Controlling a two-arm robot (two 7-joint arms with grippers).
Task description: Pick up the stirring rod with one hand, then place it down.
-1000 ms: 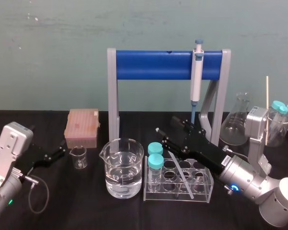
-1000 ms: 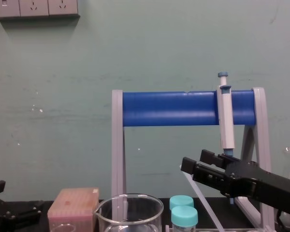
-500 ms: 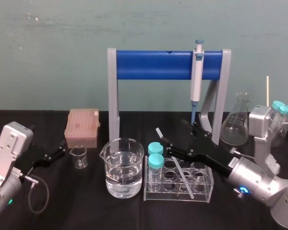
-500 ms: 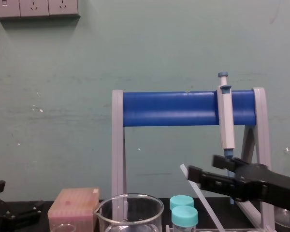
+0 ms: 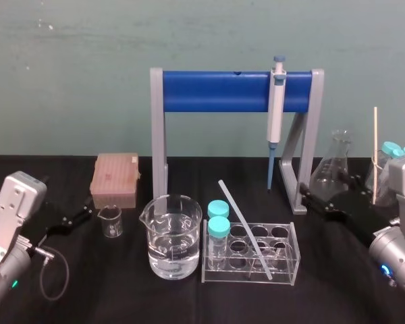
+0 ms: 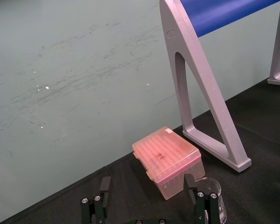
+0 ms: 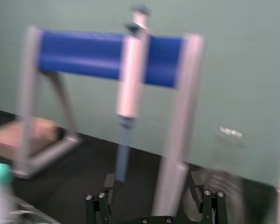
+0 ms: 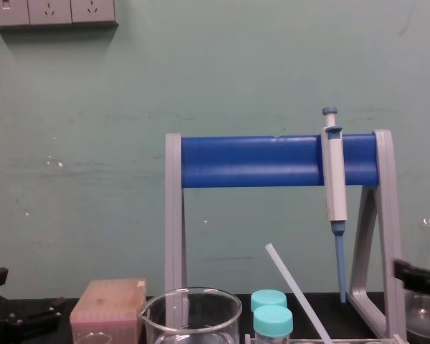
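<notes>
Black cloth covers the tabletop [image 5: 121, 297]. The largest thing on it is a grey-legged stand [image 5: 216, 91] with a blue crossbar, and a grey-and-blue pipette [image 5: 275, 108] hangs near its right end. The black two-fingered right claw [image 5: 309, 199] sits low at the right, beside the stand's right leg. In the right wrist view its fingers [image 7: 106, 186] are spread with nothing between them. The left claw [image 5: 83, 214] is parked at the left edge, likewise released and empty.

In the middle stands a clear glass beaker [image 5: 174, 236] part-filled with water. Just right of it is a clear plastic rack [image 5: 219, 275] holding two teal-capped tubes [image 5: 218, 219]. The long, thin, translucent whitish stirring rod [image 5: 243, 225] leans in that rack. Its lower end is in the near right wells and its upper end is tilted up and to the left. Neither claw touches it.

With the rod at rest and both claws released, it is unclear whether the pick-up is yet to come or the put-down is done. If the former, the right claw would need to reach left, close across the slim shaft above the rack, and lift along its slant so the rack is not dragged.
</notes>
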